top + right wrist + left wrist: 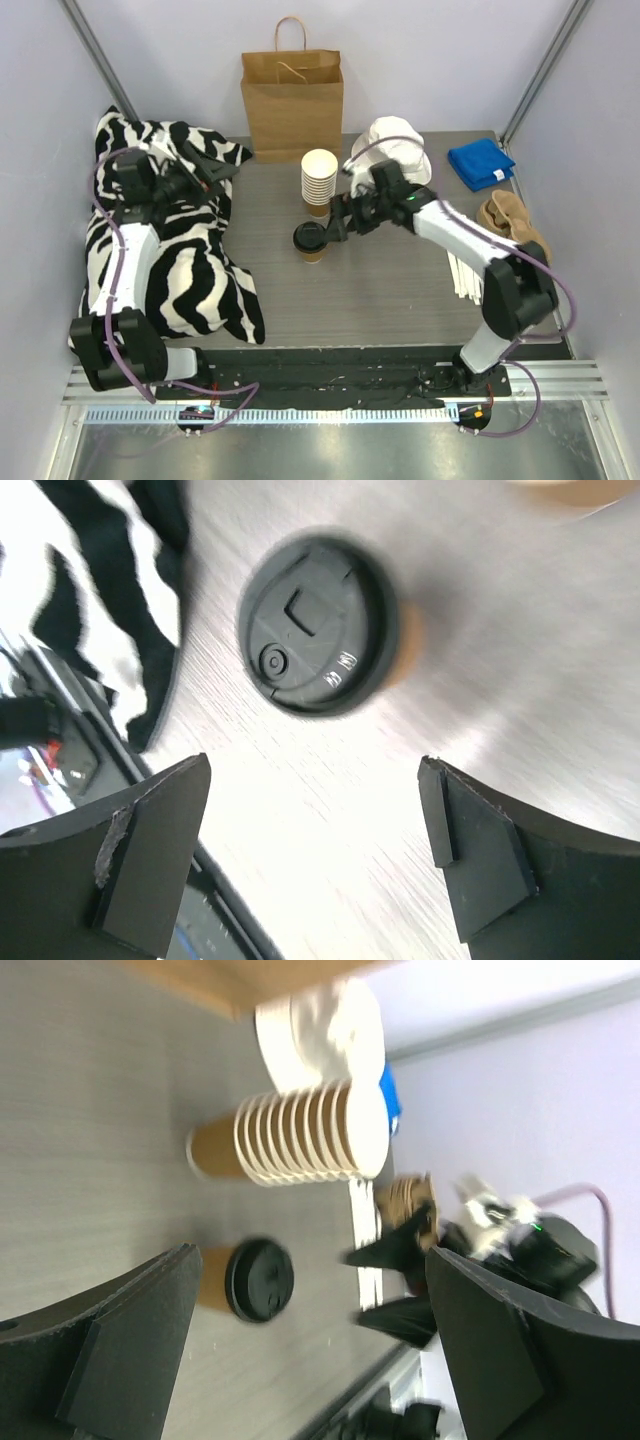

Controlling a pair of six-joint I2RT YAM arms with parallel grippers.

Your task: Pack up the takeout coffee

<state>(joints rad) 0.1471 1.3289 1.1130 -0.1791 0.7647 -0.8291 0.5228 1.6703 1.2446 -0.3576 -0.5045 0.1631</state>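
Coffee [311, 238] stands mid-table just ahead of your wide-open, empty right gripper [333, 224]; close off-centre and you'll tip it against the stack [319, 178].

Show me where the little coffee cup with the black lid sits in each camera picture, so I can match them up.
Top external: takeout coffee at the picture's middle, just nearer than the stack of cups.
Left wrist: lower middle, shown sideways, under that stack.
Right wrist: upper middle, lid seen from above.
Shared landmark: the stack of cups, in the top and left wrist views; the right wrist view does not clearly show it.
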